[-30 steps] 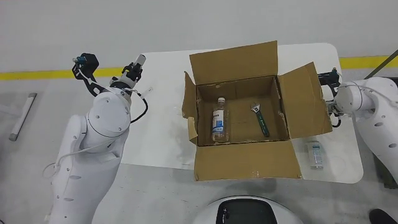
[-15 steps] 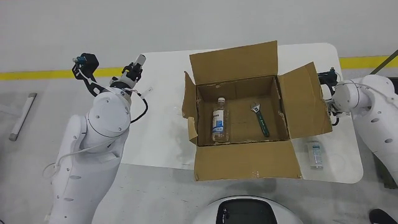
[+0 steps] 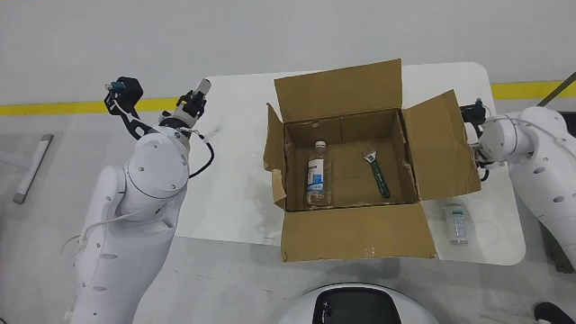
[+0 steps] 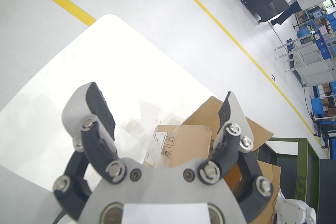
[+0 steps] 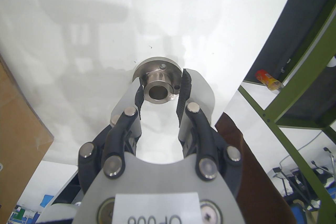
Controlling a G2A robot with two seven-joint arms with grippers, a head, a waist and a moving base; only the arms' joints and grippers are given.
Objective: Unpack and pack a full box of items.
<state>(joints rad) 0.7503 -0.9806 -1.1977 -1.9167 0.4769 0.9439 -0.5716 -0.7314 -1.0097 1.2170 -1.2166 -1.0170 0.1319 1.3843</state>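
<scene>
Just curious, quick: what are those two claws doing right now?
Left gripper: open, empty.
Right gripper: part open around a metal flanged collar.

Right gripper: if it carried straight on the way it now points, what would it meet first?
The white table top. The right gripper points at it, fingers part open around a metal flanged bushing; the gap left cannot be judged.

- White table with rounded corners, standing on a pale floor.
- Open cardboard box resting on the table's middle to right part, flaps folded outward.
- Small clear bottle lying flat on the tabletop, just beside the box's right flap.
</scene>
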